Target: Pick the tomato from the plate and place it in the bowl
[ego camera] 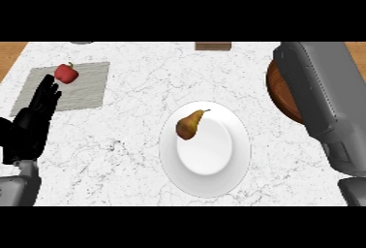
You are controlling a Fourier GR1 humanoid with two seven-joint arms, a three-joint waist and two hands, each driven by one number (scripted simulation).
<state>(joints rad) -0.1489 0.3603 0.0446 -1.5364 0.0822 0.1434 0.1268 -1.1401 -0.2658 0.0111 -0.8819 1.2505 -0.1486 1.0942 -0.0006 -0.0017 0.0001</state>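
Note:
A white plate [207, 179] lies in the middle of the marble counter. On its upper left part rests a brown pear [189, 125]; no tomato shows on the plate. At the right a brown wooden bowl [277, 89] sits largely hidden under my right forearm [318, 97], which runs from the lower right up to the view's top; the hand itself is out of sight. My left hand [32, 121] rests open at the left edge, fingers straight and pointing up, apart from the plate.
A grey mat [82, 87] lies at the upper left with a small red fruit [67, 72] near the middle of its far edge, just above my left fingertips. A brown block [213, 46] sits at the counter's far edge.

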